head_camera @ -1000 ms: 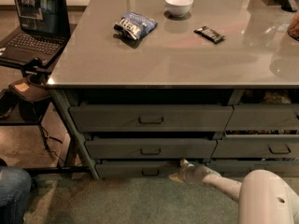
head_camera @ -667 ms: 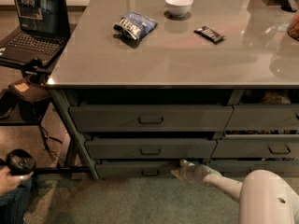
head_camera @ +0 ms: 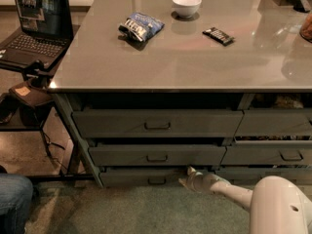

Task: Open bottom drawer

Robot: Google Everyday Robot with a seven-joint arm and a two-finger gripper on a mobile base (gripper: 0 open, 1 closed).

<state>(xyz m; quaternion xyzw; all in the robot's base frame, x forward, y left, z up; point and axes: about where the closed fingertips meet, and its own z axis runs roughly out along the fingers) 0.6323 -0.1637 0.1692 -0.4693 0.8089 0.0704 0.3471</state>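
The bottom drawer [head_camera: 129, 177], a wide, shallow dark grey-green unit with the lowest front of the left stack, sits under the grey table [head_camera: 195, 67], below the two taller-fronted wide drawers [head_camera: 117, 139]. Its front appears flush with the frame, so it is judged closed or very nearly closed.

The small dark rectangular loop handle [head_camera: 157, 181] at the centre of the front is bare; nothing holds it.

The white gripper [head_camera: 186, 176] is low down at floor level, against the right part of the bottom drawer front, just beside the handle on its right. Whether it is released or clenched cannot be told.

Status, as a judgement:
- Done: the approach to the correct drawer.
- Outstanding: the whole outward pull.

The task is therefore at an early stage
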